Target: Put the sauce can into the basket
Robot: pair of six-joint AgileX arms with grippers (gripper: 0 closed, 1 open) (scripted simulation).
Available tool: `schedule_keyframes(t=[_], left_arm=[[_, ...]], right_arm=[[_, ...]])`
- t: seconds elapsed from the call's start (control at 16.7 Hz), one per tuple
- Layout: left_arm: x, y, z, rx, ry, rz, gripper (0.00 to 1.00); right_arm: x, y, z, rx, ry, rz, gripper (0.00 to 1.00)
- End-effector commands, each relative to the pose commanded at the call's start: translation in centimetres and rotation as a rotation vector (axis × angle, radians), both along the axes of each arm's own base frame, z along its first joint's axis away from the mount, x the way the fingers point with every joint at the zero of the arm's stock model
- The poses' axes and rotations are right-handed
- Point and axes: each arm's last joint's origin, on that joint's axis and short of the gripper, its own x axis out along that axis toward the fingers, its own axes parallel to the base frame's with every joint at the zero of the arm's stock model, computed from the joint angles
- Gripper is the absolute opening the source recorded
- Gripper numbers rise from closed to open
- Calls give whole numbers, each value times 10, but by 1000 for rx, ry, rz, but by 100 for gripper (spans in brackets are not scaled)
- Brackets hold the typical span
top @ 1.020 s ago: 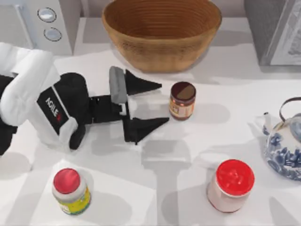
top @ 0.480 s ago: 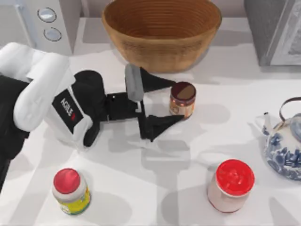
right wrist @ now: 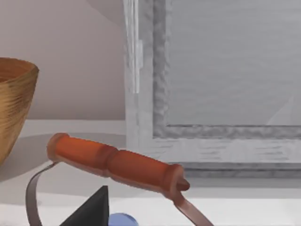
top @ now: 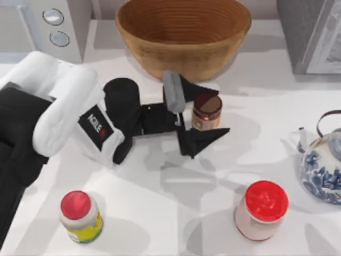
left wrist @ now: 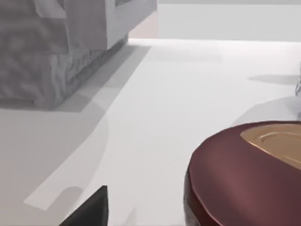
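Observation:
The sauce can (top: 206, 111), small with a dark brown top and orange-tan label, stands upright on the table just in front of the basket (top: 184, 60), a wide tan wicker bowl at the back centre. My left gripper (top: 222, 109) is open, its two black fingers (top: 205, 140) straddling the can, one on the basket side and one on the near side. From the left wrist camera the can's maroon and gold top (left wrist: 244, 169) sits close, with a black fingertip (left wrist: 89, 209) beside it. In the right wrist view a black fingertip (right wrist: 91, 209) shows below the grip of the teapot handle (right wrist: 117, 162).
A red-lidded jar with a yellow-green label (top: 80, 216) stands front left, a larger pinkish red-lidded jar (top: 261, 209) front right. A blue-and-white teapot (top: 322, 168) sits at the right edge. An appliance with dials (top: 53, 26) and a grey box (top: 309, 32) flank the basket.
My left arm has moved to the right and slightly back, bringing its open fingers from short of the sauce can to either side of it. The can has not moved.

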Motion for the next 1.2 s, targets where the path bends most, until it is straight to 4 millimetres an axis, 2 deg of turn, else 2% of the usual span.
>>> schedule_keyframes(t=[0.78, 1.2], left_arm=[[0, 0, 0, 0, 0, 0, 2], [0, 0, 0, 0, 0, 0, 0]], right_arm=[[0, 0, 0, 0, 0, 0, 100], [0, 0, 0, 0, 0, 0, 100]])
